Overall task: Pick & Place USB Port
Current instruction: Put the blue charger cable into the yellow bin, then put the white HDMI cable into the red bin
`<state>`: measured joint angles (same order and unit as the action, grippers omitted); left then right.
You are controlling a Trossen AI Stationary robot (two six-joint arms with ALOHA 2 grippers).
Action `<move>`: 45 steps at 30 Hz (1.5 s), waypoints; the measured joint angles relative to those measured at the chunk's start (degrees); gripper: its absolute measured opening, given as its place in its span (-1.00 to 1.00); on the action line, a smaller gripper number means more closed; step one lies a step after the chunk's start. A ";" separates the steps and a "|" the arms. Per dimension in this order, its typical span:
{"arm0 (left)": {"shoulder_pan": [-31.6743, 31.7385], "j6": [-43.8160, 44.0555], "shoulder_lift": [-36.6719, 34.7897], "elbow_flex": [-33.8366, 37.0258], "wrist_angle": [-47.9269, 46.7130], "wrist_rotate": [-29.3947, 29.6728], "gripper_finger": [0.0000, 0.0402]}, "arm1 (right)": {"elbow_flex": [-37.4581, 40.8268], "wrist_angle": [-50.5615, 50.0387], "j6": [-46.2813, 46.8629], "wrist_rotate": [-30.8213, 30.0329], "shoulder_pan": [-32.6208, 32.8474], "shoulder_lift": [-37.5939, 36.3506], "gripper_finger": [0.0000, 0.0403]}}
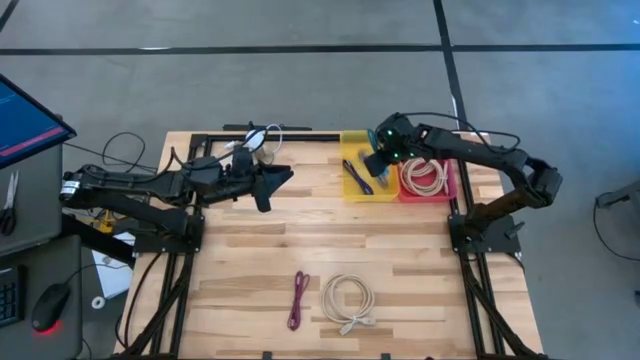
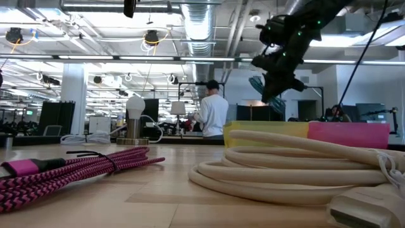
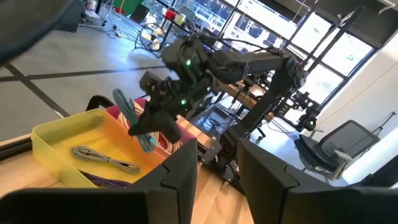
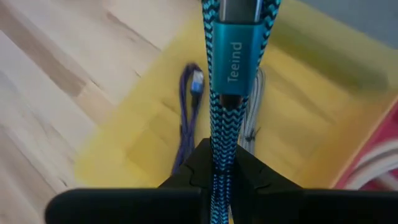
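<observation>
1. The right gripper hangs above the yellow bin, clamped on a teal braided USB cable; the right wrist view shows the cable pinched between the two fingers, its plug casing pointing away from the wrist.
2. The step in hand looks like the placing one: the cable is carried and held over the yellow bin, not yet let go.
3. The next move calls for lowering toward the yellow bin's floor and opening the fingers so the bundle drops inside the walls, not across the rim shared with the pink bin.
4. Already inside the yellow bin lie a purple cable and a grey cable; the teal one would land on or beside them, which should not hinder release.
5. The pink bin, just beside the yellow bin, holds a coiled cream cable.
6. Well apart from the yellow bin, toward the counter's near edge, a magenta braided cable and a white coiled cable wait.
7. The left gripper hovers over the counter, beside the yellow bin, fingers spread and empty.
8. A person stands far behind the counter.
</observation>
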<state>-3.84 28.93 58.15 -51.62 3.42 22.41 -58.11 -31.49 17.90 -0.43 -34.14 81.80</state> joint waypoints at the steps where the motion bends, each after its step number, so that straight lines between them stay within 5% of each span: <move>1: 0.00 0.00 0.01 0.00 0.00 0.01 -0.44 | 1.09 0.91 0.14 -0.01 -0.21 0.00 -0.93; 18: 0.00 0.40 0.00 0.02 0.04 0.00 -0.43 | 7.81 7.52 2.10 0.38 -0.47 0.04 -0.92; 31: 0.00 0.46 0.00 0.02 0.04 0.01 -0.43 | 7.83 7.82 1.71 0.86 -0.02 -0.02 -0.20; 40: 0.00 -2.87 0.00 0.04 0.07 -3.74 -0.43 | 7.81 19.91 -2.72 26.53 1.87 -8.24 -0.15; 45: -0.02 -4.68 0.00 0.04 0.25 -7.59 -0.43 | 7.72 26.75 -2.86 33.69 4.56 -16.08 -0.26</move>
<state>-3.86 24.25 58.15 -51.57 3.67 14.83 -50.39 -4.74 15.04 33.25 -29.58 65.72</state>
